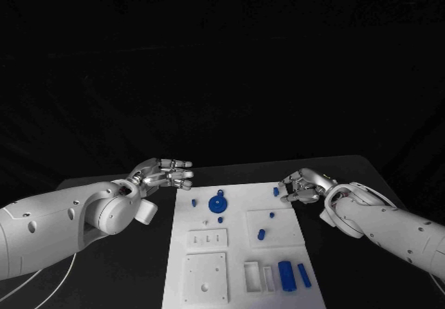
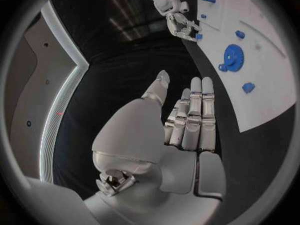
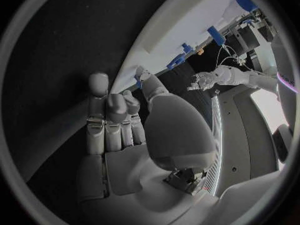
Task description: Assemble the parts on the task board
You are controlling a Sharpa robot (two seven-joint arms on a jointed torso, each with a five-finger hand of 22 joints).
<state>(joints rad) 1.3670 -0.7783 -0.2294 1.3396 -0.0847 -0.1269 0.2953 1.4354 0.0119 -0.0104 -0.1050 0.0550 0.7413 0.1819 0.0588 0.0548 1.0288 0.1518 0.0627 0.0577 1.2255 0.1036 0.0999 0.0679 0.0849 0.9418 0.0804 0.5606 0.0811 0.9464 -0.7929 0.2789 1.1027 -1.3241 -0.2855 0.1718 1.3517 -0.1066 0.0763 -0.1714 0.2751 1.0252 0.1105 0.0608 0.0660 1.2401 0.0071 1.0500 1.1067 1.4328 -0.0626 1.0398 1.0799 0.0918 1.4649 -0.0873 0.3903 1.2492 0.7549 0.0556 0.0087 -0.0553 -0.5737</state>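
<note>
The black worktop carries the white task board, which lies between my two arms. On the near end of the board sits a white slotted holder, with what look like two blue bars lying just beside it rather than in its slots; I cannot tell whether anything is in the slots themselves. Farther up the board lies the blue gear, and small blue pegs are scattered around it.

My left hand hovers off the board's far left corner, fingers straight and side by side, holding nothing. My right hand is at the board's far right edge, fingertips just short of a small blue part standing at that edge. In the right wrist view my thumb tip sits close to a bit of blue at the board's rim, but I do not have the piece pinched yet.

I judge this as the pick-up of that edge part, early in the assembly since most pieces lie loose. Next I need a firm pinch, a clean lift, then a carry to its matching seat.
</note>
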